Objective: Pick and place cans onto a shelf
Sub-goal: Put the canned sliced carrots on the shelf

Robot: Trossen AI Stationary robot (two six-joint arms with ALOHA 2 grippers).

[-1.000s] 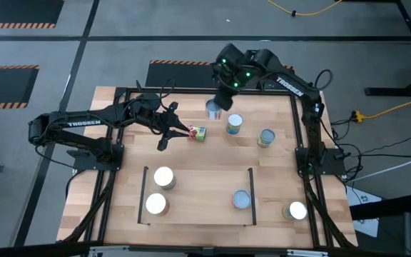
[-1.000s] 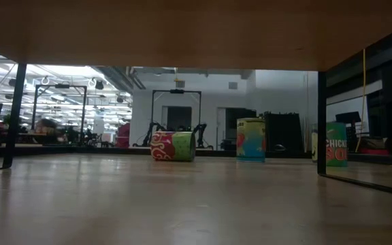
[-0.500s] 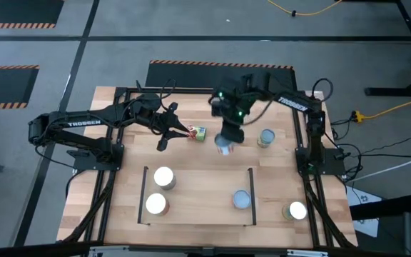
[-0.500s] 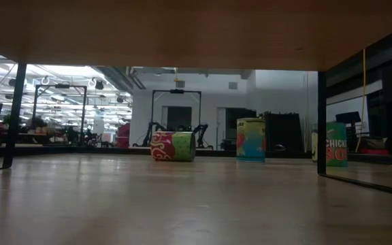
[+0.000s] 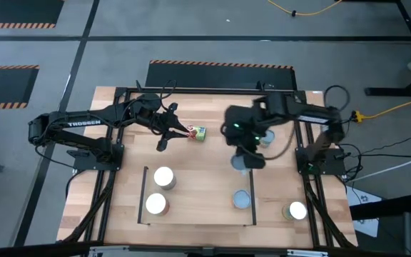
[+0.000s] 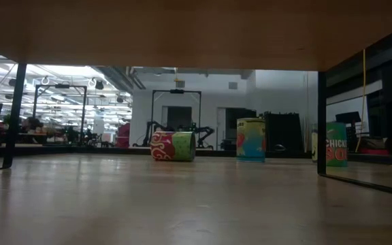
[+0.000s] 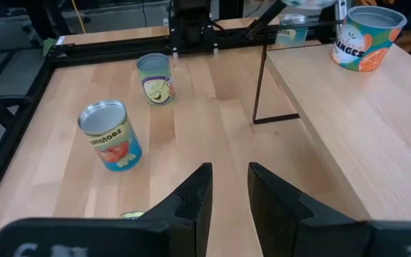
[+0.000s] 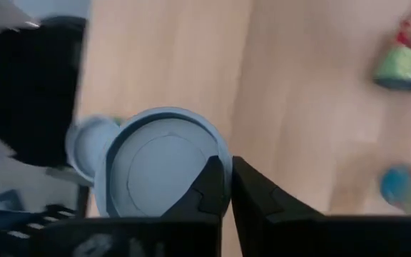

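Note:
My right gripper (image 5: 242, 155) is shut on a grey-blue can (image 5: 241, 164) above the far right corner of the light-wood shelf (image 5: 198, 193); the can's round top fills the right wrist view (image 8: 164, 163). Three cans stand on the shelf (image 5: 163, 177) (image 5: 155, 204) (image 5: 242, 199). A red, green and yellow can (image 5: 199, 133) lies on its side on the table. My left gripper (image 5: 185, 131) is beside it, narrowly open with nothing between its fingers (image 7: 228, 187). I cannot tell whether it touches that can. My right gripper holds the grey-blue can by its top rim (image 8: 218, 158), at one side of the round top. One finger (image 8: 210, 187) lies over the top and the other (image 8: 257, 201) outside the wall. The fingers point down from above. The can hangs upright below them.
Two more cans (image 7: 111, 135) (image 7: 155, 78) stand on the far right of the table, partly under my right arm in the high view. Another can (image 5: 296, 210) stands outside the shelf's right rail (image 5: 250, 196). A black outer frame (image 5: 191, 90) edges the table.
My right gripper has carried the grey-blue can from near the table's far edge toward the near edge and a little to the right, as far as the shelf's far right corner. The can has stayed upright in the hold.

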